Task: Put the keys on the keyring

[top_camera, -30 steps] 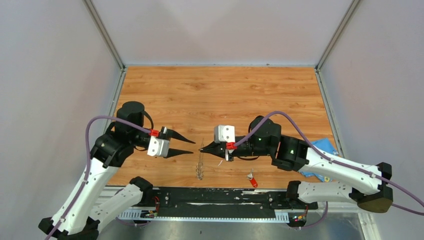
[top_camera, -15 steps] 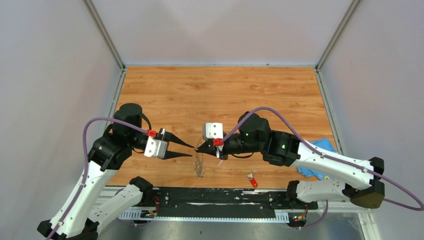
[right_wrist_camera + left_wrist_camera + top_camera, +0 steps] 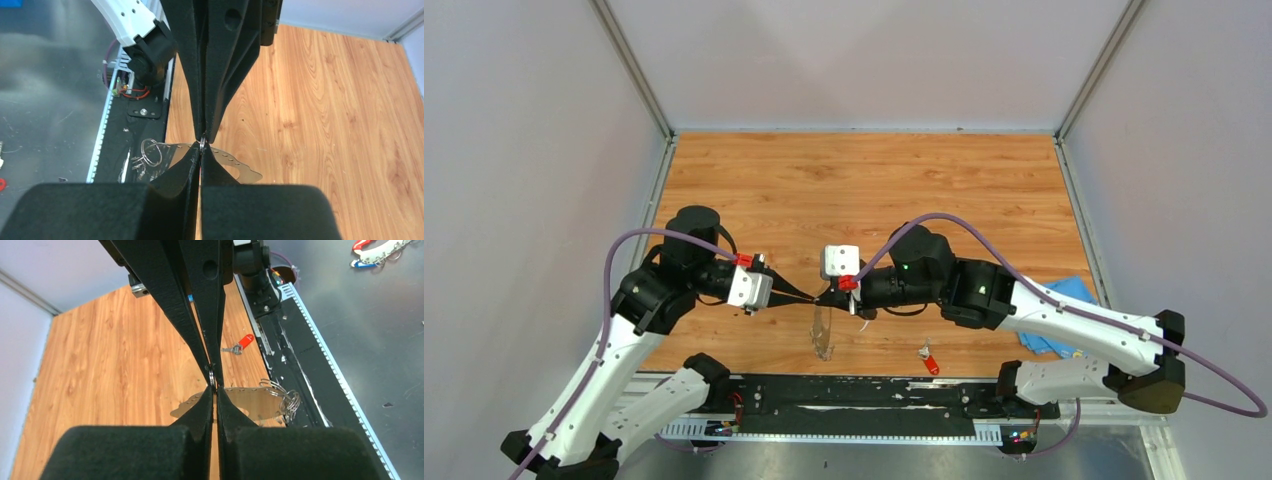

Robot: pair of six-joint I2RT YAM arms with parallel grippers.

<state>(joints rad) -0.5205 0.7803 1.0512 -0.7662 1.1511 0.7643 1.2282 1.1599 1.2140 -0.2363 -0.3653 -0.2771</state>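
The keyring [image 3: 822,335] is a thin grey jagged-edged piece with a bunch of wire loops [image 3: 286,396]. It hangs above the table near the front edge. My two grippers meet tip to tip above it. The right gripper [image 3: 828,297] is shut on its small top loop [image 3: 201,143]. The left gripper [image 3: 810,297] comes in from the left, and its jaws are pressed onto the same loop [image 3: 213,379]. A key with a red head [image 3: 930,362] lies flat on the wood to the right of the ring, apart from both grippers; the left wrist view has this red key [image 3: 243,342] beyond the fingers.
A blue cloth [image 3: 1064,322] lies at the table's right edge, partly under the right arm. The black base rail [image 3: 874,395] runs along the near edge just below the hanging ring. Grey walls enclose the wooden table [image 3: 864,190].
The left gripper has closed its jaws, which stood open before. The right gripper has carried the ring a little left.
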